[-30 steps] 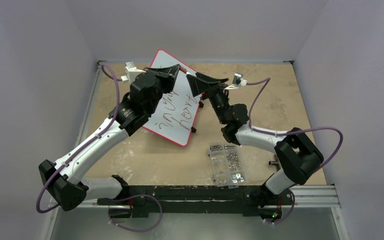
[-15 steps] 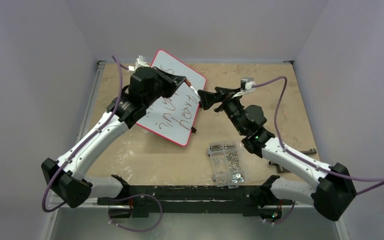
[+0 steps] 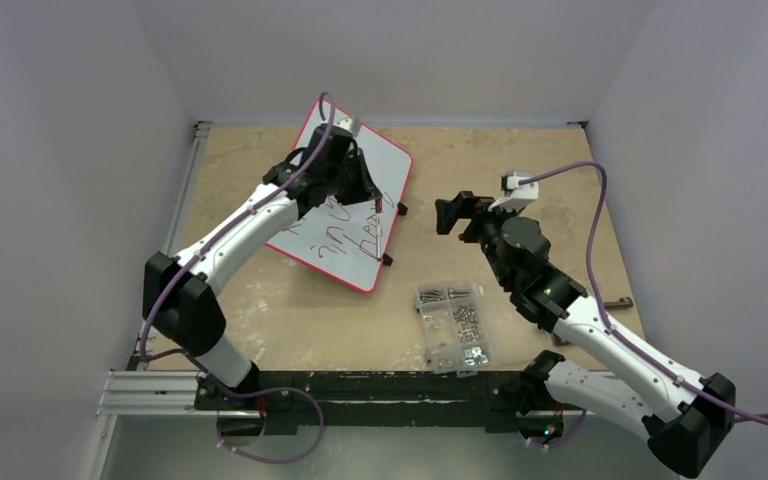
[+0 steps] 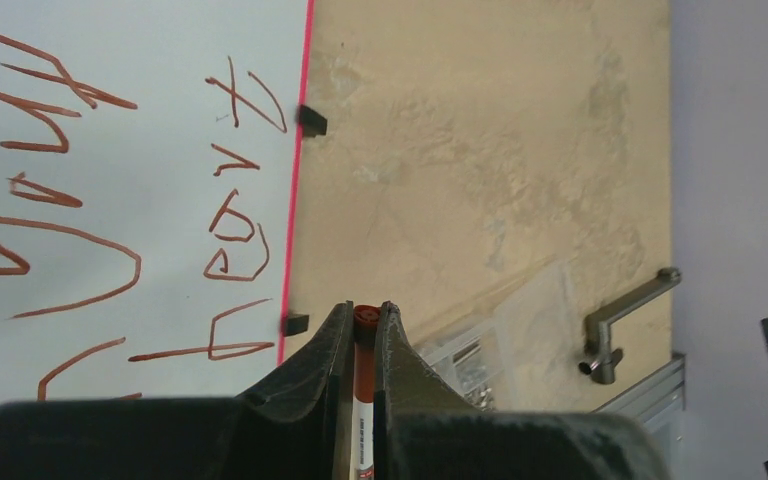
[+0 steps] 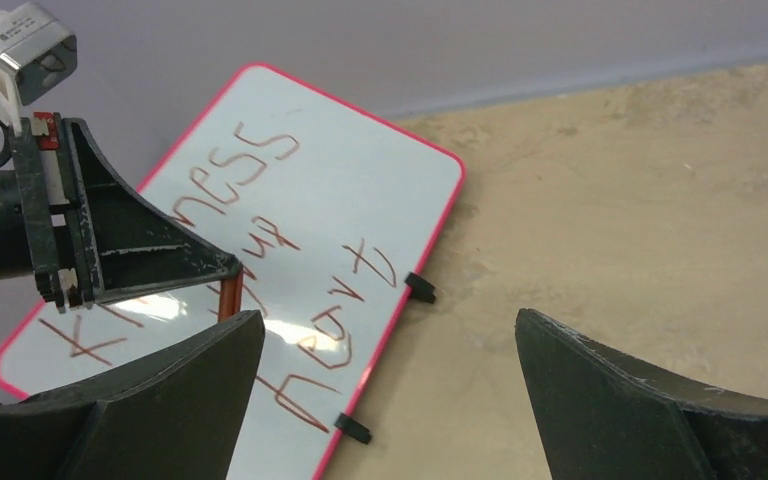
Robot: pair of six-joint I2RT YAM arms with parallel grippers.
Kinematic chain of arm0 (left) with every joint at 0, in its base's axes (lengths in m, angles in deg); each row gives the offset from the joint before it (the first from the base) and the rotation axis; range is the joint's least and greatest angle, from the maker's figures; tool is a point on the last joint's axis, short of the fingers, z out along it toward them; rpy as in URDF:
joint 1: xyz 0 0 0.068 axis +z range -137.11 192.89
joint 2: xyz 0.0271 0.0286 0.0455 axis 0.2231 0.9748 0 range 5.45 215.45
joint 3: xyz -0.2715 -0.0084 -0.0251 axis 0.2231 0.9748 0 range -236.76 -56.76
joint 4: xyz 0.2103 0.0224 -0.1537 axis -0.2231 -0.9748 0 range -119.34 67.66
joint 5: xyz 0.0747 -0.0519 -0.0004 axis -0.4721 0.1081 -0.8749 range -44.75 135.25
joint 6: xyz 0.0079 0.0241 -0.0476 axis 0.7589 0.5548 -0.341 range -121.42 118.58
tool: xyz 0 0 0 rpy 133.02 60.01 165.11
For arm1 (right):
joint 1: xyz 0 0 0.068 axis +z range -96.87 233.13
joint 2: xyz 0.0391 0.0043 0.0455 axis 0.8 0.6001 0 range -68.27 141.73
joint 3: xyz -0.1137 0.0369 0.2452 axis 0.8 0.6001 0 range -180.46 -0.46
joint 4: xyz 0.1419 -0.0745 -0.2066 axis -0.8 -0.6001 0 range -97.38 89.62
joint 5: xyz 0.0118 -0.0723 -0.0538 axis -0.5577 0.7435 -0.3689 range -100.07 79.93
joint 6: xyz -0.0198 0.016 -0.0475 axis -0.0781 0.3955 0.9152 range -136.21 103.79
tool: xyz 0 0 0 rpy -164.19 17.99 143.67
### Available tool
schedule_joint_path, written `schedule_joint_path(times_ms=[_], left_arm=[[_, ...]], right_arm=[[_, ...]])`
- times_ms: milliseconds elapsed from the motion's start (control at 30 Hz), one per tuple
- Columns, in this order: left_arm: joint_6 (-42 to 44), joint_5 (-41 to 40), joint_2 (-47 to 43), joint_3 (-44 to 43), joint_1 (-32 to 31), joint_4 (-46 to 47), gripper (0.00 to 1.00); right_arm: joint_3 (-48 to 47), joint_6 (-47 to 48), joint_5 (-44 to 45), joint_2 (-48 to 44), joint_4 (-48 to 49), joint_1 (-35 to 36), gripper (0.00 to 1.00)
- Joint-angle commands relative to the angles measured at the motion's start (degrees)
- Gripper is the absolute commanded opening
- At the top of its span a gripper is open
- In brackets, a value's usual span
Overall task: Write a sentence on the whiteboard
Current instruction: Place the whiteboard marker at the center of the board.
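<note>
Pale purple walls (image 3: 410, 50) are standing round a sandy, blotchy counter (image 3: 520, 150). A moment ago the two grippers were meeting nose to nose over the far right side of the whiteboard (image 3: 388, 170). Now the right gripper (image 5: 390, 318) is pulling back to the right, over the counter, and its jaws are spreading as wide as they go with nothing between them. The left gripper (image 4: 363, 315) is swinging round above the board and pinching a thin red marker (image 4: 363, 370) tight. I cannot tell if its cap is on.

The whiteboard is lying flat on the far left part of the counter, turned at a slant. The sentence (image 3: 350, 238) is sitting on it in three wobbly red-brown lines, and the left arm is hiding part of it. I am thinking the writing is finished and the arms are just parting, so very little is left to do.

The board is looking smooth and shiny, with light glinting off it. It has a thin pink-red rim, round corners and small black clip feet (image 5: 420, 287) on its right edge. The counter is looking rough and dull, with pale scuffs. Near the front, a clear plastic box (image 3: 452, 325) with little compartments is holding shiny screws (image 3: 465, 320).
</note>
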Motion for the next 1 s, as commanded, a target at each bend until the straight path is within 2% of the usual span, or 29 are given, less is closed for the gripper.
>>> schedule_joint_path(times_ms=[0, 333, 633, 733, 900, 967], left_arm=[[10.6, 7.7, 4.2, 1.3, -1.2, 0.6, 0.0], [15.3, -1.1, 14.4, -0.7, -10.8, 0.6, 0.0], [15.3, -0.5, 19.7, 0.6, -11.7, 4.7, 0.0], [14.9, -0.5, 19.5, 0.6, -11.7, 4.8, 0.11], [15.3, -0.1, 17.6, 0.5, -11.8, 5.1, 0.47], [15.4, -0.2, 16.5, 0.3, -11.7, 5.0, 0.54]], right_arm=[[-3.9, 1.2, 5.6, 2.3, -7.8, 0.0, 0.99], [-2.8, 1.0, 5.9, 3.0, -7.2, 0.0, 0.99], [-1.7, 0.1, 7.2, 1.2, -7.2, 0.0, 0.99], [-1.3, -0.2, 8.4, 0.5, -6.9, 0.0, 0.99], [0.3, -0.8, 8.9, -1.3, -3.9, 0.0, 0.99], [0.0, -0.9, 9.1, -1.1, -3.7, 0.0, 0.99]])
